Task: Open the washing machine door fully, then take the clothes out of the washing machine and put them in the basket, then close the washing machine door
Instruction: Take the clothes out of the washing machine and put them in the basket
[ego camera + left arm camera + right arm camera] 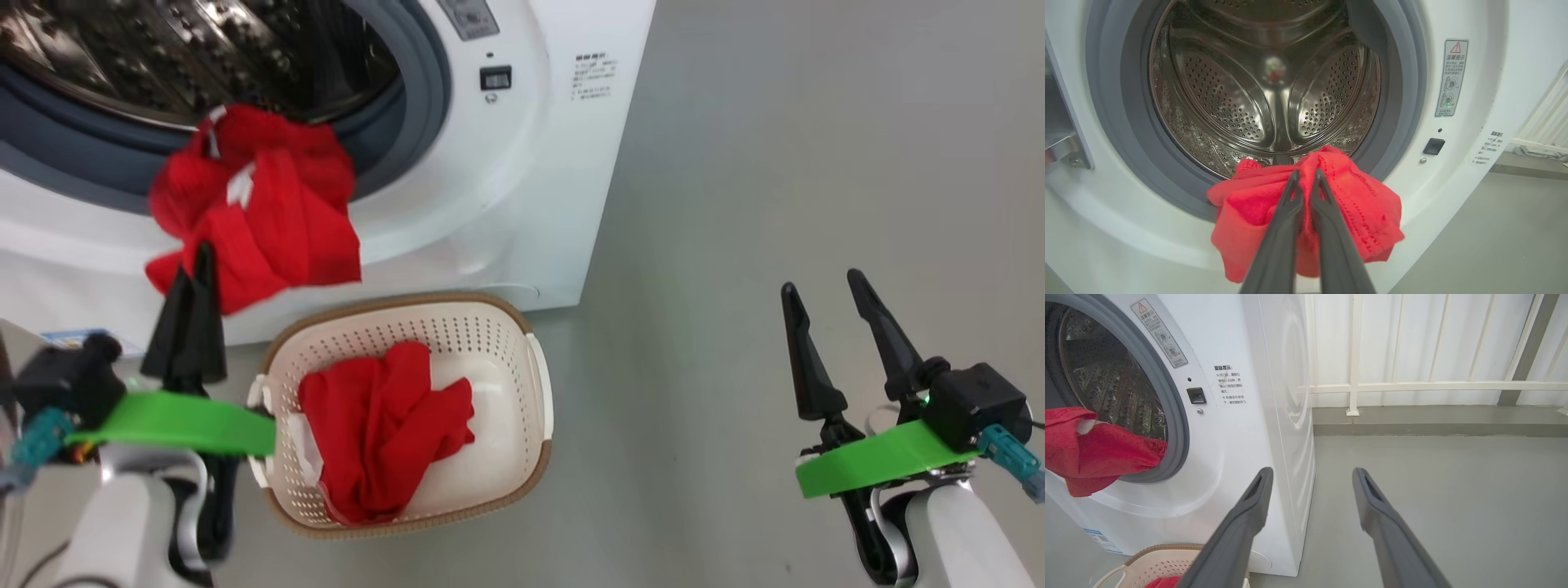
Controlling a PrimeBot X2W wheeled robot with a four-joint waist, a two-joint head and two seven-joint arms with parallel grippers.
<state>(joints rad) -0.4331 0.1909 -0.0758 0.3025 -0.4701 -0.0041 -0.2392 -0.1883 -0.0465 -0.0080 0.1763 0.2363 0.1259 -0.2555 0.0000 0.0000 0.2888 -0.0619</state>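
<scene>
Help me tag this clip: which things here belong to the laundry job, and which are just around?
Job:
- washer
- red garment, pinched by the shut left gripper in front of the washer's opening
- second red garment, lying in the basket

Just around:
- railing
- warning sticker
- floor
- right gripper, open, holding nothing
</scene>
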